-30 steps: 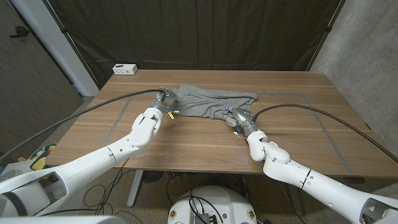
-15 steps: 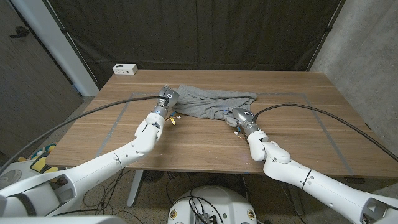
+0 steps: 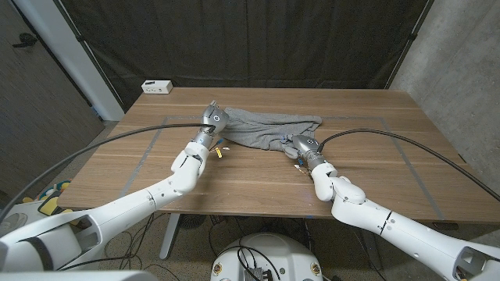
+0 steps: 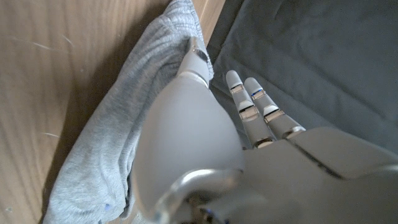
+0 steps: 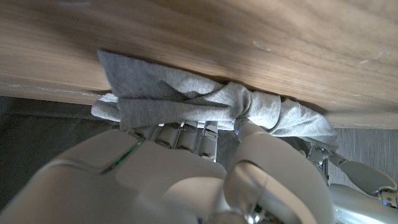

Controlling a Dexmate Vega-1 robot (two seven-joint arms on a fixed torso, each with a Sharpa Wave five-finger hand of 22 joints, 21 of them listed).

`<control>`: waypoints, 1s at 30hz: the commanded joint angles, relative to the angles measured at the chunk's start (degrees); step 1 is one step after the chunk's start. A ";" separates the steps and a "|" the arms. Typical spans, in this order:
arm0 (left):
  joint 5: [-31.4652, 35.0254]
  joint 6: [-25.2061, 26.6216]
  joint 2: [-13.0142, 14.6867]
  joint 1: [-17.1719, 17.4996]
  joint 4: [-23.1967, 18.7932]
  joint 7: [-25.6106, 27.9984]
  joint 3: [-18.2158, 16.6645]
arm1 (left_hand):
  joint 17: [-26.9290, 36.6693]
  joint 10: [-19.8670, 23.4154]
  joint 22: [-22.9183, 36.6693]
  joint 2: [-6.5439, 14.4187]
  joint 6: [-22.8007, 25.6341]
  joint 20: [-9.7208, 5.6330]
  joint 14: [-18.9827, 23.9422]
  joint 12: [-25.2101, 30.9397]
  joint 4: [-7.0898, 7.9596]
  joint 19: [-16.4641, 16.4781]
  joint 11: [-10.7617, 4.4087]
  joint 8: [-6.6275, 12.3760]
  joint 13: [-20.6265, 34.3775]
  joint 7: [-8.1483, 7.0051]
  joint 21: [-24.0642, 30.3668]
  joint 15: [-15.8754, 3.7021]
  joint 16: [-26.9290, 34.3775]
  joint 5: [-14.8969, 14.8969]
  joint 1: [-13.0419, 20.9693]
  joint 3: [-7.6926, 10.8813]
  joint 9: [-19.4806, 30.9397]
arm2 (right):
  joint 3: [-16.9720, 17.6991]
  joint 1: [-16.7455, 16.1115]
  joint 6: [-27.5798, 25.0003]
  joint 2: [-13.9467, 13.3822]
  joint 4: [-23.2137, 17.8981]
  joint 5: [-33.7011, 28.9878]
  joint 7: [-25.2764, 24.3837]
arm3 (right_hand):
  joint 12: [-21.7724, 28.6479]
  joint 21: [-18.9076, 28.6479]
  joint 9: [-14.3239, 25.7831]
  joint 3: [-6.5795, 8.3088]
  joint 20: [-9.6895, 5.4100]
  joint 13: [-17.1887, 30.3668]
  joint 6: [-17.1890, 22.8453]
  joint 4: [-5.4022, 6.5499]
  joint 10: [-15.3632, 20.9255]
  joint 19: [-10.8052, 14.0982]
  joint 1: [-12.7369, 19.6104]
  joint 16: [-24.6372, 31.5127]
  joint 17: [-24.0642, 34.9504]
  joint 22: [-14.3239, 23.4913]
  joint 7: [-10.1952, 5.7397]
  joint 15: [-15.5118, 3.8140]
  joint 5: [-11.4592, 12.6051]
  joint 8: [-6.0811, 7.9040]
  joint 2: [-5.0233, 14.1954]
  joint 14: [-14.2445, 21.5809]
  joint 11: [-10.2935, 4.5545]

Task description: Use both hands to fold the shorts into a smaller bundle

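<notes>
Grey crumpled cotton shorts (image 3: 269, 128), centre frame: right hand (image 3: 299, 145) grips one end, left hand (image 3: 212, 119) is at the other, grip unclear, ready for folding.

The shorts (image 3: 269, 129) are plain heather grey. My hands, left (image 3: 212, 119) and right (image 3: 301, 146), are white and silver-grey, trailing black cables. The worktop (image 3: 250, 183) is brown woodgrain with faint grey tape lines. A small white box (image 3: 157, 87) sits on it; the backdrop is black.
</notes>
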 commanded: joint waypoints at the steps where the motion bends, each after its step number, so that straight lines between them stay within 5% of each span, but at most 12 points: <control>1: 6.14 -1.79 0.85 -3.68 1.68 2.21 2.97 | 0.36 0.59 0.24 -0.17 0.85 -0.57 0.93 0.17 -0.04 0.40 0.15 0.79 0.15 0.06 0.68 -10.02 0.56 -0.14 0.84 0.45 0.18 | 0.07 0.11 1.19 -0.17 1.01 0.77 0.15 | -0.14 0.10 0.17 0.59 -0.11 0.05 0.50 -0.15 0.57 0.68 0.03 -0.09 0.17 0.20 0.10 -3.80 -0.14 0.06 -0.22 0.72 -0.18; 30: 22.09 -11.60 6.60 -8.50 -4.44 3.30 2.42 | 1.91 4.15 0.22 -2.03 4.32 -1.93 3.75 -1.89 0.70 0.69 0.07 2.14 -1.72 0.22 1.76 -10.04 2.84 0.87 1.21 -0.51 -1.08 | -0.28 0.87 3.86 -0.37 2.74 1.53 1.00 | -0.50 -0.07 0.17 1.23 -0.18 0.05 0.81 -0.04 0.85 0.67 -0.26 -0.35 0.21 0.21 0.22 -3.91 -0.34 -0.42 -0.24 0.82 -0.18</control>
